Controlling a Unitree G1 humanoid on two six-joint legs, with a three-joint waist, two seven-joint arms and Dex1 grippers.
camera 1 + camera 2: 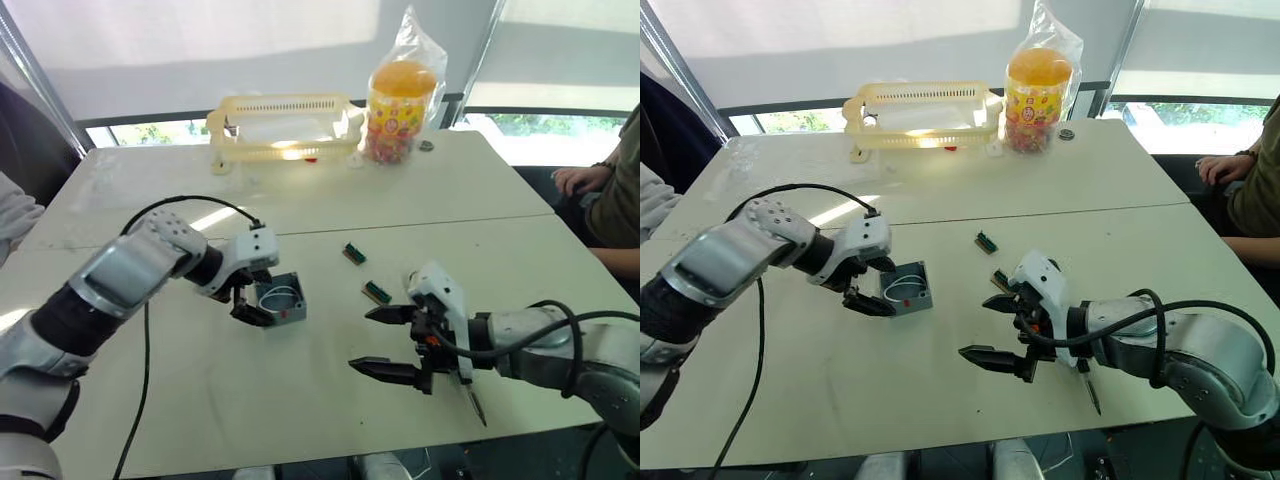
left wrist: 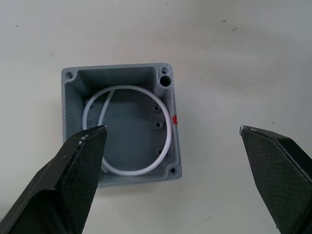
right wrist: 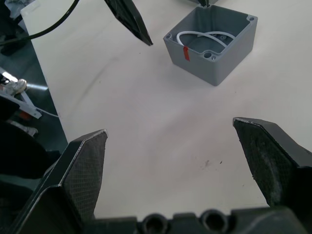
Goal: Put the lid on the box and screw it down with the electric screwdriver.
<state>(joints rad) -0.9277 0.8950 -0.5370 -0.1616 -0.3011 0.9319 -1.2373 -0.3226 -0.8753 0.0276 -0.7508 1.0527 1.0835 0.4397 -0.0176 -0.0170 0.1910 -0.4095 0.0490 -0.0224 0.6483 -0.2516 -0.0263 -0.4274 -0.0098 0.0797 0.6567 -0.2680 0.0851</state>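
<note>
The box (image 1: 283, 301) sits open on the white table, a white wire loop (image 2: 127, 131) inside and a small red mark (image 2: 174, 119) on its outer wall. My left gripper (image 1: 251, 303) hovers open at the box's left side; in the left wrist view one finger (image 2: 78, 165) overlaps the box's rim and the other stands clear. My right gripper (image 1: 367, 340) is open and holds nothing, about a hand's width to the right of the box (image 3: 210, 45). A thin dark pointed tool (image 1: 1089, 391) pokes out under my right forearm; I cannot tell if it is the electric screwdriver. The lid is out of view.
Two small green parts (image 1: 354, 253) (image 1: 376, 292) lie right of the box. A yellow plastic basket (image 1: 285, 128) and a bagged candy jar (image 1: 400, 95) stand at the far edge. A person's hand (image 1: 575, 180) rests at the right; a grey sleeve (image 1: 15, 215) shows at the left.
</note>
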